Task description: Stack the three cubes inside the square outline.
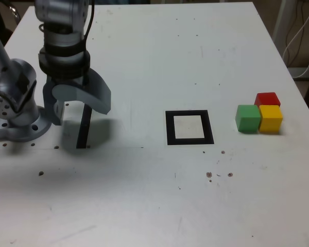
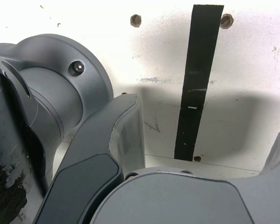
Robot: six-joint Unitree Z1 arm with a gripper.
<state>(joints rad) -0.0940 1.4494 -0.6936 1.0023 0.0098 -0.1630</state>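
Three cubes sit huddled together on the white table at the exterior view's right: green cube (image 1: 247,118) in front-left, yellow cube (image 1: 271,118) beside it, red cube (image 1: 267,99) behind. The square outline (image 1: 189,127), black frame with white centre, lies flat mid-table with nothing in it. My gripper (image 1: 78,110) hangs far to the exterior view's left, near the arm's base, pointing down with its jaws wide apart and nothing between them. In the wrist view the gripper (image 2: 210,133) straddles only a narrow black strip; no cube or outline shows there.
The arm's grey base (image 1: 18,121) is bolted at the exterior view's left edge. A narrow black tape strip (image 1: 84,127) (image 2: 197,84) lies under the gripper. Bolt holes (image 2: 136,20) dot the table. White cables (image 1: 304,36) hang beyond the table's right edge.
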